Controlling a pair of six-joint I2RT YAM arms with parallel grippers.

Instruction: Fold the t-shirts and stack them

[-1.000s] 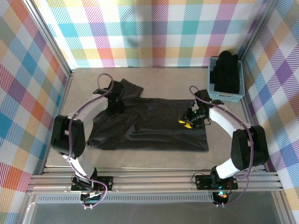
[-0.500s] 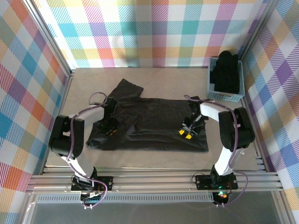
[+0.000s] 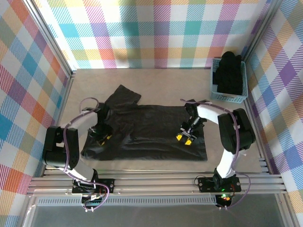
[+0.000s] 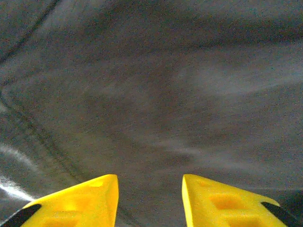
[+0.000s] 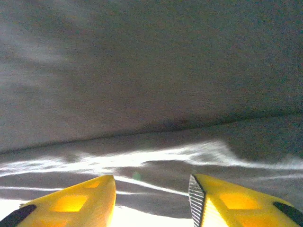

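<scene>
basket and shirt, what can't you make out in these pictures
- Basket, top view: the pile in it is one black mass, too small to count pieces.
- Shirt, top view: the left arm covers part of its left side.
- Left wrist view: fabric blurred; left hand cut off by the bottom edge.
- Right wrist view: blur and glare; right hand cut off likewise.

Plaid walls (image 3: pixel 156 33) in pastel rainbow checks closed the table (image 3: pixel 165 80) in at 9, 12 and 3 o'clock. Its top was plain beige and evenly lit. Silver metal rails (image 3: pixel 156 182) ran across at 6 o'clock.
</scene>
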